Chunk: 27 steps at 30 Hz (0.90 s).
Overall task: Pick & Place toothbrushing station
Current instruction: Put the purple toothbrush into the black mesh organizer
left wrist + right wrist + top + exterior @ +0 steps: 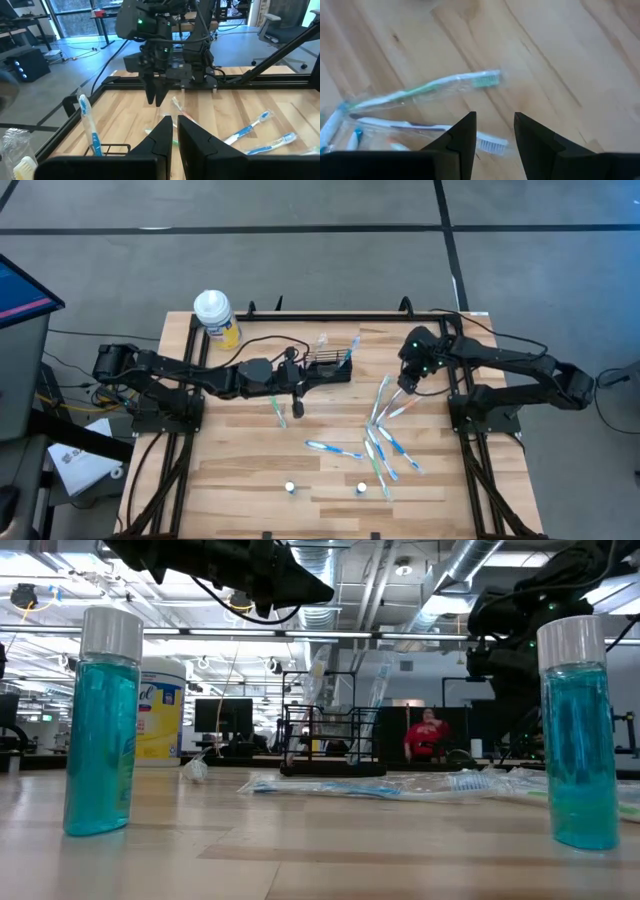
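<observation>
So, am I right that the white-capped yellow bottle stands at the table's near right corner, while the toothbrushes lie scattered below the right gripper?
Not quite: the high view shows the yellow bottle at the table's far left corner. The toothbrushes do lie scattered below the right gripper.

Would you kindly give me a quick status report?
Left tool near station. Right tool open over loose toothbrushes. Station upright, not gripped.

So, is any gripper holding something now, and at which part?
Nothing is held: the right gripper hovers open above wrapped toothbrushes; the left gripper is empty.
</observation>
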{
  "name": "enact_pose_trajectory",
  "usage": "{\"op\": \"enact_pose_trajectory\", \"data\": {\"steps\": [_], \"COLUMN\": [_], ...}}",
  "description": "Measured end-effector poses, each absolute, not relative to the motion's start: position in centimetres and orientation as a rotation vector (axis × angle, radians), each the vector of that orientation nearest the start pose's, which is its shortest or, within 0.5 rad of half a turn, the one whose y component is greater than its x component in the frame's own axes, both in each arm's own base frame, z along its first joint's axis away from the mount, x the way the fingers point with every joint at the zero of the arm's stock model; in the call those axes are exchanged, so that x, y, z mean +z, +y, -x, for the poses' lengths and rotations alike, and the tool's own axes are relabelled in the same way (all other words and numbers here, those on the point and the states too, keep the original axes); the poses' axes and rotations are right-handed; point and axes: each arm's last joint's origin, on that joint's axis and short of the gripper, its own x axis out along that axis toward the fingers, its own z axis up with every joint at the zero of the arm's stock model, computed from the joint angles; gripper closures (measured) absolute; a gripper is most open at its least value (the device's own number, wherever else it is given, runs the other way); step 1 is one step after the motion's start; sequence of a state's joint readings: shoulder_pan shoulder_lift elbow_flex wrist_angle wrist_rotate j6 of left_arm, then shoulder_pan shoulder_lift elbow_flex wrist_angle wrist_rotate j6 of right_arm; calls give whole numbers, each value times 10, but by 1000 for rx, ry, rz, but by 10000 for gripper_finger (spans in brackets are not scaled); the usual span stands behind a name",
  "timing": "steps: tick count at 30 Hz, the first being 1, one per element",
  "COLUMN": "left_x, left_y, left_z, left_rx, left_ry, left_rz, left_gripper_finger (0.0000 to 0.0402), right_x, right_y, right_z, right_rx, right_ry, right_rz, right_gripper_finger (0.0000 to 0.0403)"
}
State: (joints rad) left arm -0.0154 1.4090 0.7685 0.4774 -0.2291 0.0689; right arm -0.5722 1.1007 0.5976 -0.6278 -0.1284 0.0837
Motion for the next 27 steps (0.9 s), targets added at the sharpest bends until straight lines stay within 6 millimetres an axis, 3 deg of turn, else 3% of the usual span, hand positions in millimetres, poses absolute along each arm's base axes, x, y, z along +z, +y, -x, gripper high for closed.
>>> {"op": "enact_pose_trajectory", "data": {"steps": [17, 27], "left_x": [250, 250], "left_y": [2, 2], "left_z": [-304, -305], "left_rx": [208, 209], "left_ry": [169, 169], "left_rz": [-88, -88], "left_gripper_finger": [381, 381], "right_x": [182, 163], "right_y": [-100, -95], "right_z": [-158, -182], "right_rx": [-449, -290], "right_ry": [1069, 1300], "right_rz": [-499, -417], "right_gripper_finger": [280, 281]}}
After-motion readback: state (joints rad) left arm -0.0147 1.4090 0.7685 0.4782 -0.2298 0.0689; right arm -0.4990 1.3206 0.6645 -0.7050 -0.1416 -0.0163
